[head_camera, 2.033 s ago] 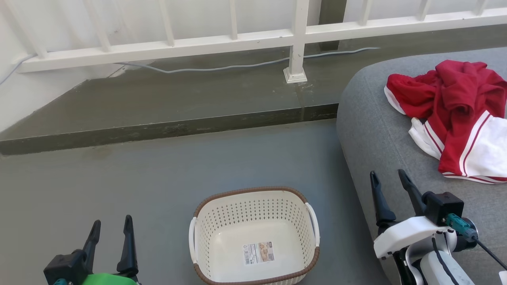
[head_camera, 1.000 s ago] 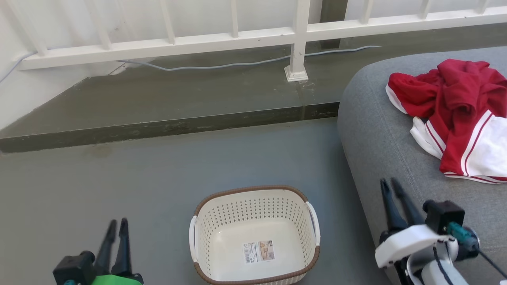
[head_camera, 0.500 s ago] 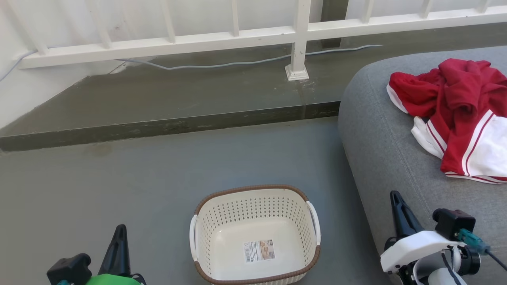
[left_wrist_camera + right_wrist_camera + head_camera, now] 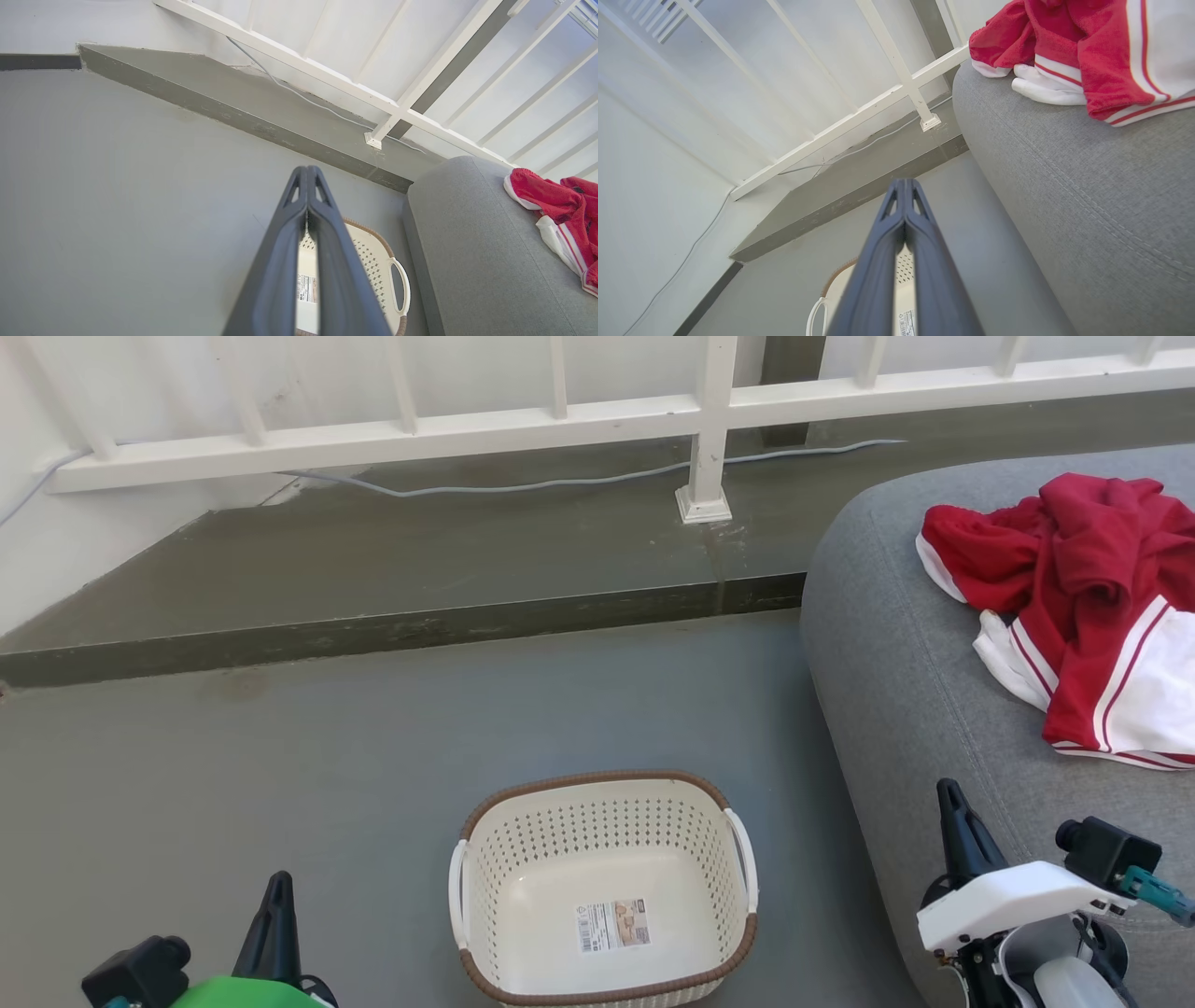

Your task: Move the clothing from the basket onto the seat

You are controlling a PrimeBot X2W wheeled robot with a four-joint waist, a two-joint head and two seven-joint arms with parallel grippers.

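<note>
Seat [image 4: 896, 709], grey upholstered: just beside and beyond right pincer [image 4: 951, 795].
Clothing [image 4: 1074, 569], red jersey, white trim: heaped on seat, well beyond right pincer.
Basket [image 4: 597, 821], cream perforated: empty, between the pincers.
Left pincer [image 4: 278, 887], right pincer: both clenched, holding nothing.
Transfer looks not yet started.

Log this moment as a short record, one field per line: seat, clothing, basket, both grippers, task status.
seat: grey cushion, at the head view's right
clothing: red and white, bunched on the seat
basket: on the floor beside the seat; no clothing inside, a sticker on its bottom
left gripper: shut, holding nothing
right gripper: shut, holding nothing
task status: looks not yet started
</note>
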